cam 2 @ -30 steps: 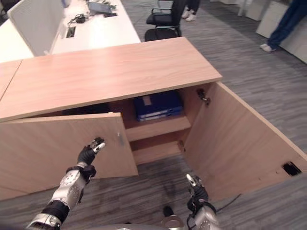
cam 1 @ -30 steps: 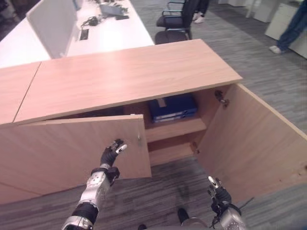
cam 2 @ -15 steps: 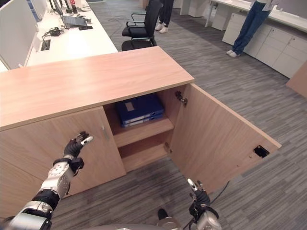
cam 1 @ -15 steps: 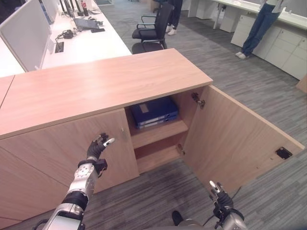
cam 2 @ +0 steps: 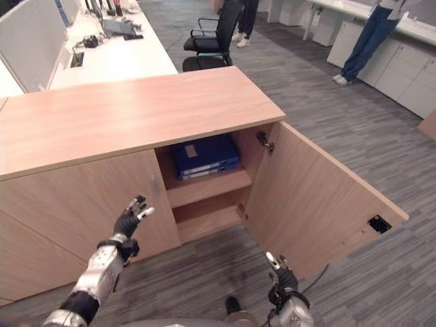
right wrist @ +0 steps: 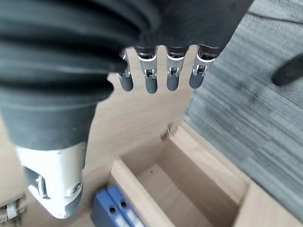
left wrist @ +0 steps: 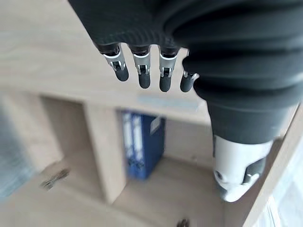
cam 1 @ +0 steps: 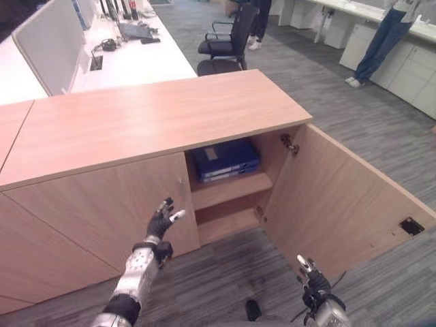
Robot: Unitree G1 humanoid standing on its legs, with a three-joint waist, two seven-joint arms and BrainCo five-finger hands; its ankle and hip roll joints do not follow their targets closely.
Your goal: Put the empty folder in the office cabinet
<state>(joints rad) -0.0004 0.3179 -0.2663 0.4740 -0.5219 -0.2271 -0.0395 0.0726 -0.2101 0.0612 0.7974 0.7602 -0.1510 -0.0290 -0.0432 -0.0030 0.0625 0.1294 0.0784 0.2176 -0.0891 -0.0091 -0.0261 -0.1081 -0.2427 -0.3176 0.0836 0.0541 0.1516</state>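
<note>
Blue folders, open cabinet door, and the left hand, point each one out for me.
blue folders (cam 1: 225,159), left eye view, on the top cover of the stack.
open cabinet door (cam 1: 337,204), left eye view, on its inner face.
left hand (cam 1: 161,222), left eye view, on its dark back.

Wooden cabinet stands on grey carpet floor, R door swung open. Upper shelf carries blue folders stacked flat; lower shelf bare. Cabinet top bare.
</note>
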